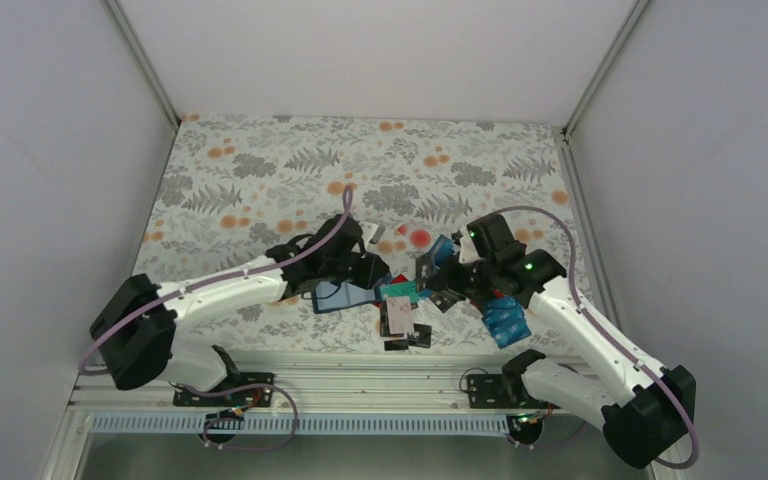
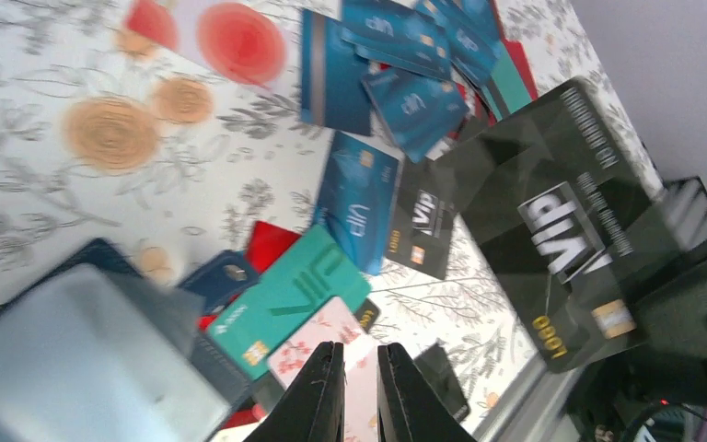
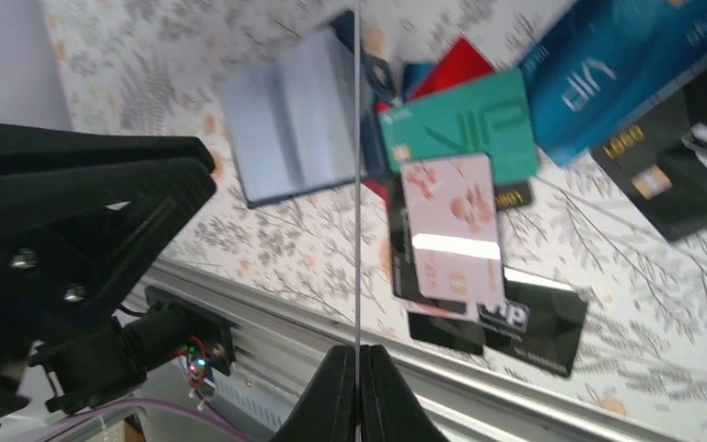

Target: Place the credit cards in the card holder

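Top view: both my arms reach inward over the floral-print surface [image 1: 260, 170] and meet above the scattered credit cards [image 1: 400, 300]. The card holder [image 1: 338, 297] lies open and flat on the surface just beneath my left fingers [image 2: 324, 398]. Its pale grey-blue inside faces up and its clasp tab [image 2: 230, 273] points toward the cards. Left-wrist view: my left fingers stand narrowly apart with nothing between them, hovering over a pale pink-white card [image 2: 331, 336]. That card overlaps a teal card [image 2: 285, 299], which touches the holder's edge, and a red card [image 2: 272, 244] shows from under the teal one. Right-wrist view: my right fingers [image 3: 341, 398] are clamped on a black card [image 2: 552, 230] — seen here only edge-on as a thin vertical line, held upright and clear of the surface. From the left wrist the same card shows its face, with "VIP" lettering and a gold chip. Blue cards [image 2: 396, 55] lie fanned farther off, overlapping one another. More black cards [image 3: 515, 318] lie partly under the pale one, near the metal rail [image 3: 267, 304] at the surface's front edge.
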